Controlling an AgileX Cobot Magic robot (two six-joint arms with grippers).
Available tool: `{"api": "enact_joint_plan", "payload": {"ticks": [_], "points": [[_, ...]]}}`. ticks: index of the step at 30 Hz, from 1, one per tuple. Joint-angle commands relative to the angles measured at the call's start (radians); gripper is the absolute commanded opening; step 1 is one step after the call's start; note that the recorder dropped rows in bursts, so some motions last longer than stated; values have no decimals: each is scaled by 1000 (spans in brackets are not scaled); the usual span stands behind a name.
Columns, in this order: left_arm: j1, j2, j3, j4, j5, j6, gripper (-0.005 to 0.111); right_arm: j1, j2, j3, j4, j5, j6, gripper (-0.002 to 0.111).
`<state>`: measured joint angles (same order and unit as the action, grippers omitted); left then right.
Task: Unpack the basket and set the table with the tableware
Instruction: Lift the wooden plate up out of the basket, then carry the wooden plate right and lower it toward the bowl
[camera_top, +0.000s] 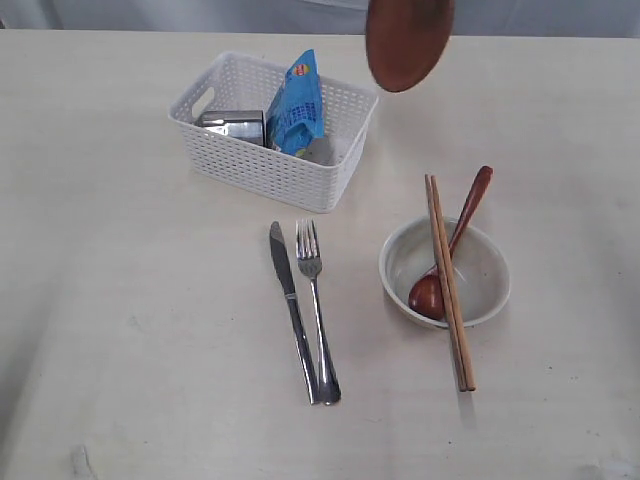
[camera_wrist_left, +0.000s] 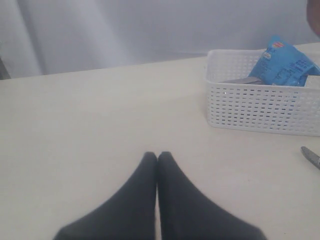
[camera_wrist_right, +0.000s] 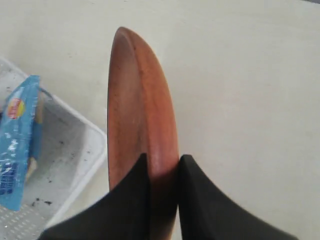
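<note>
My right gripper (camera_wrist_right: 163, 161) is shut on the rim of the small brown plate (camera_wrist_right: 140, 100), which hangs edge-up in the air. In the exterior view the plate (camera_top: 408, 42) shows at the top, just right of the white basket (camera_top: 260, 165); the gripper itself is out of that view. The basket holds a steel cup (camera_top: 234, 126) and a blue snack packet (camera_top: 296, 106). On the table (camera_top: 120, 300) lie a knife (camera_top: 292, 305) and a fork (camera_top: 316, 305), and a cream bowl (camera_top: 490, 265) with a wooden spoon (camera_top: 445, 255) and chopsticks (camera_top: 449, 280) across it. My left gripper (camera_wrist_left: 157, 156) is shut and empty over bare table.
The left wrist view shows the basket (camera_wrist_left: 260, 107) off to one side with the packet (camera_wrist_left: 285, 65) inside, and the knife's tip (camera_wrist_left: 311, 156) at the frame edge. A pale wall runs behind the table's far edge.
</note>
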<state>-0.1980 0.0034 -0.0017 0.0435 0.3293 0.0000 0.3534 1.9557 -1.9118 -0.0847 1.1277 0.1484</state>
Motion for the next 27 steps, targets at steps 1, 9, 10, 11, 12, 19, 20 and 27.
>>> {"api": "enact_joint_plan", "payload": {"ticks": [1, 9, 10, 11, 12, 19, 20, 27], "points": [[2, -3, 2, 5, -3, 0, 0, -125, -8, -5, -22, 93, 11, 0], [2, -3, 2, 5, -3, 0, 0, -293, 88, -5, 333, 93, -46, 0], [2, -3, 2, 5, -3, 0, 0, -293, 110, -5, 333, 93, -51, 0], [2, -3, 2, 5, -3, 0, 0, -293, 123, -5, 331, 93, -61, 0], [2, -3, 2, 5, -3, 0, 0, -293, 125, -5, 324, 93, -61, 0], [2, -3, 2, 5, -3, 0, 0, -334, 130, 60, 337, 76, -76, 0], [2, -3, 2, 5, -3, 0, 0, -344, 127, 98, 343, 58, -76, 0], [2, -3, 2, 5, -3, 0, 0, -362, 35, 421, 594, -262, -257, 0]]}}
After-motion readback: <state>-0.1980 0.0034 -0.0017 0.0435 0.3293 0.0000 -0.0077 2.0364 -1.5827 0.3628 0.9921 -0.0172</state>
